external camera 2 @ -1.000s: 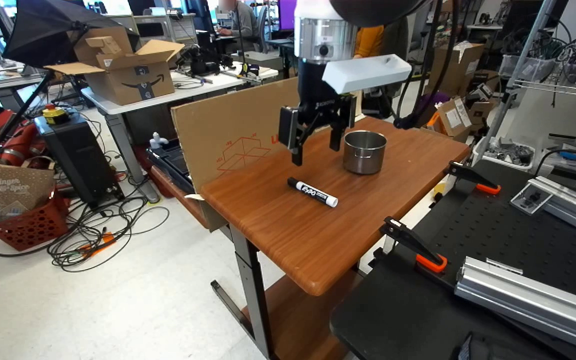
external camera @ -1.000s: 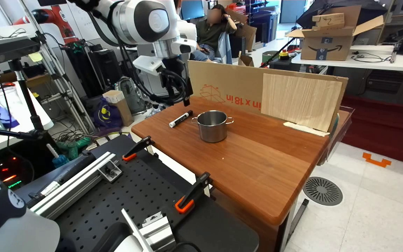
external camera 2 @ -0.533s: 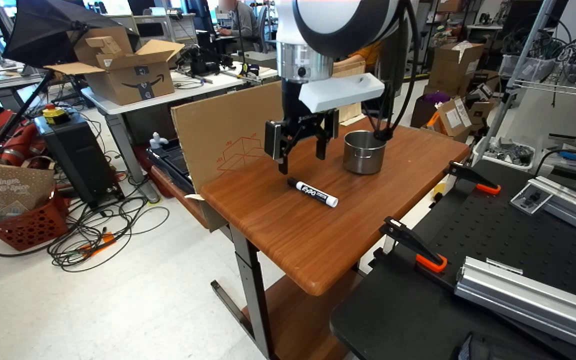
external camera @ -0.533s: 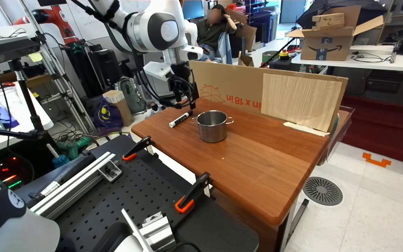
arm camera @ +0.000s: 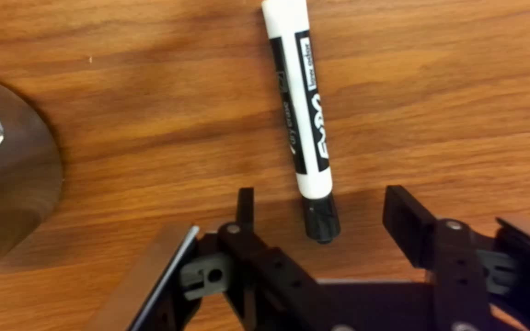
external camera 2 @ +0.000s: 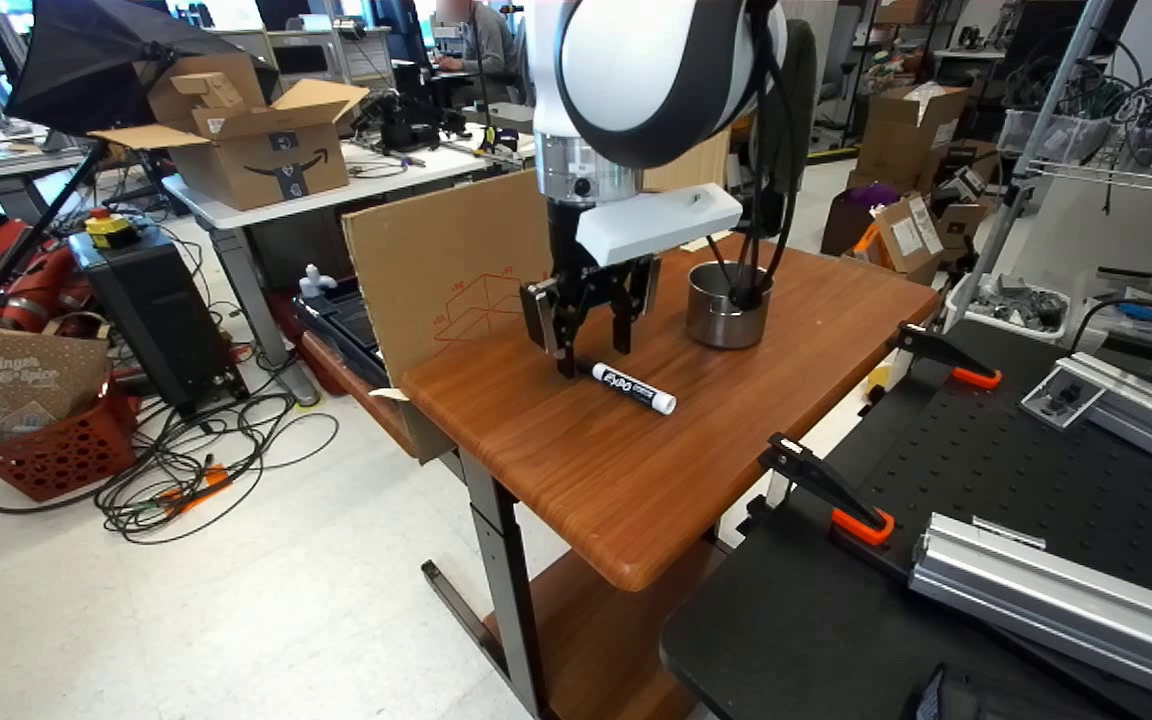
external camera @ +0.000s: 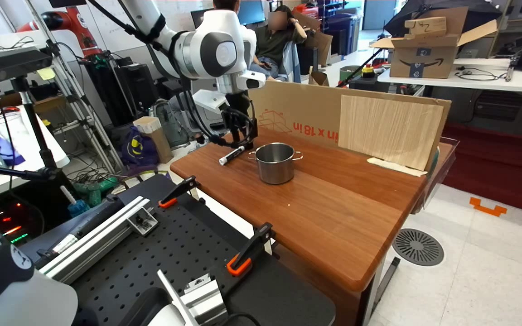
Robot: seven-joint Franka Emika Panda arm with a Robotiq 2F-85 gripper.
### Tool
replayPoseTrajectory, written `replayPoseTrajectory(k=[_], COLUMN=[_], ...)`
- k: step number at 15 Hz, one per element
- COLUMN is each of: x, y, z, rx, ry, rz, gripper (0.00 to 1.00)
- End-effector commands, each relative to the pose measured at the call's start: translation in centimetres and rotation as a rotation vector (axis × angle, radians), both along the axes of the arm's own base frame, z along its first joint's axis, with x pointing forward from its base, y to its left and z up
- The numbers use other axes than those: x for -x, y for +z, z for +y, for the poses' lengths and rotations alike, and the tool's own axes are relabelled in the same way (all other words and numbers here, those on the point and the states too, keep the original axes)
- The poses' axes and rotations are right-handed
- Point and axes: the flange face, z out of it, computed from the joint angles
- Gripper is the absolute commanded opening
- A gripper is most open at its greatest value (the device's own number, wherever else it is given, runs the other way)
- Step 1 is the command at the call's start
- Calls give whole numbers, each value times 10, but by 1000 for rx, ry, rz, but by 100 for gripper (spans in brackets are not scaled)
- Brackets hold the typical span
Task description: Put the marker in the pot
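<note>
The marker lies flat on the wooden table, white with black label bands and a black cap. It shows in both exterior views [external camera: 230, 157] [external camera 2: 631, 387] and in the wrist view [arm camera: 308, 115]. My gripper [arm camera: 320, 200] is open and empty. In the wrist view its fingers [arm camera: 245, 202] stand either side of the black cap, apart from it. In an exterior view the gripper [external camera 2: 594, 358] is low over the table at the cap end. The steel pot [external camera: 276, 171] stands upright close by, with thin wire handles. It shows at the left edge of the wrist view [arm camera: 21, 170].
A cardboard panel [external camera 2: 446, 260] stands upright along the far edge of the table [external camera: 333, 217]. Black clamps with orange tips [external camera: 240, 265] sit at the near edge. The arm's cables [external camera 2: 771, 215] hang in front of the pot in an exterior view.
My gripper has come down and moved over toward the marker's cap end, still open. The marker and the pot have not moved.
</note>
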Motion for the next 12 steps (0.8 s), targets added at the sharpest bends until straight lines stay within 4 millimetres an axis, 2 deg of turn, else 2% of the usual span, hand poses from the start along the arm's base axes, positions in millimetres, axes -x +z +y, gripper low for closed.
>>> replayPoseTrajectory(k=[1,6,7,9,12], x=[-7,-10,-11,-13,-11], y=[-6,-9,-9,-4,14], z=[4,3,3,2,0], rx=[16,21,20,14,1], ry=[-16,-20,-21,-25,-30], rz=[20,23,20,13,-20], gripper=[40,3,0,5,5])
